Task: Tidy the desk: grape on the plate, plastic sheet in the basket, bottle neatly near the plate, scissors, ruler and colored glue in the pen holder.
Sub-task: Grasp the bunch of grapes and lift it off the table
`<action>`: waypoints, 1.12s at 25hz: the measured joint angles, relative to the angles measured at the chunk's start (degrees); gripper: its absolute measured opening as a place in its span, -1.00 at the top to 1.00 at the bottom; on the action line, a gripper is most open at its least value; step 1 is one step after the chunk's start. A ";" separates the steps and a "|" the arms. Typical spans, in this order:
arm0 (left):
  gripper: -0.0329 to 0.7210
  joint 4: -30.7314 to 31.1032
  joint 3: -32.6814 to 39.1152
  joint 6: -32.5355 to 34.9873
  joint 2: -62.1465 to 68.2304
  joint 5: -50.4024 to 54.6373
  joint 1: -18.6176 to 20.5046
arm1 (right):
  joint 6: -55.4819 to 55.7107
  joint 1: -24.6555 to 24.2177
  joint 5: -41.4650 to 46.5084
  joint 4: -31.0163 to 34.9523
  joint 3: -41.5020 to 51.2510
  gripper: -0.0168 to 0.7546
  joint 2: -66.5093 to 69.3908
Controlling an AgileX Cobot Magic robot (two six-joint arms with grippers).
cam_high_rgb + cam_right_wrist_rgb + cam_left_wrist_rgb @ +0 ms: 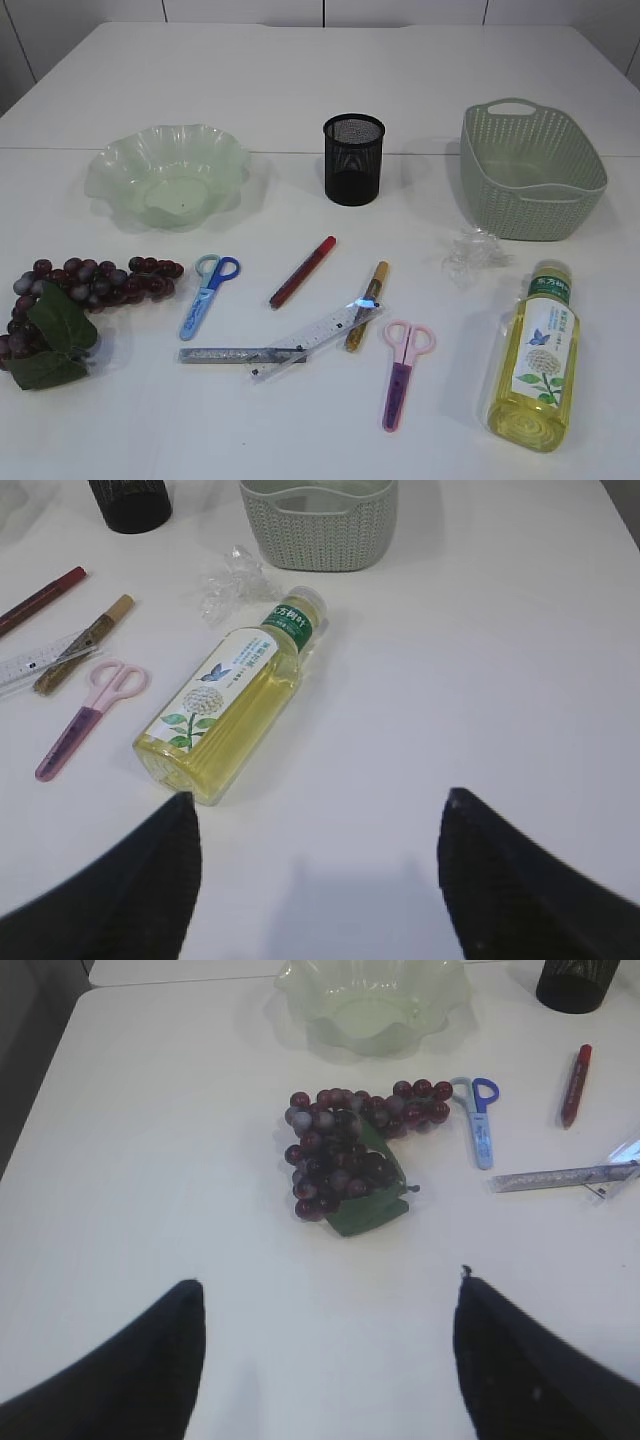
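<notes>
**Grapes, bottle and stationery spread over the bench, both pincers wide and empty**

Grapes point(70, 300) with their green leaves lie at the near left of the white bench point(300, 90), and the left wrist view shows the left pincer point(330, 1360) spread wide above bare surface just short of them, holding nothing. At the near right a bottle point(535, 355) of yellow drink lies on its side, its green cap pointing away; the right pincer point(315, 875) stands equally wide and empty near its base.

Between them, pink scissors point(402, 370) lie closest to the front. Just beyond, a clear ruler point(315, 338) crosses a silver glitter glue pen point(235, 355), with a gold glue pen point(367, 305) touching the ruler's far end. Blue scissors point(208, 295) rest beside the grapes' far tip, and a red glue pen point(302, 271) lies slantwise further back. A crumpled plastic sheet point(472, 255) sits just beyond the bottle cap.

At the back, from left to right, stand a pale green wavy plate point(120, 175), a black mesh pen holder point(353, 160) and a green basket point(530, 195), well apart.
</notes>
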 joint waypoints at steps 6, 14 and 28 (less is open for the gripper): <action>-0.57 0.00 0.00 0.00 0.00 0.00 0.00 | 0.00 0.00 0.00 0.00 0.00 -0.54 0.00; -0.57 0.00 0.00 0.00 0.00 0.00 0.00 | 0.00 0.00 0.00 0.00 0.00 -0.54 0.00; -0.57 0.00 0.00 0.00 1.17 0.51 0.00 | 0.09 0.00 0.00 -0.10 0.10 -0.54 0.00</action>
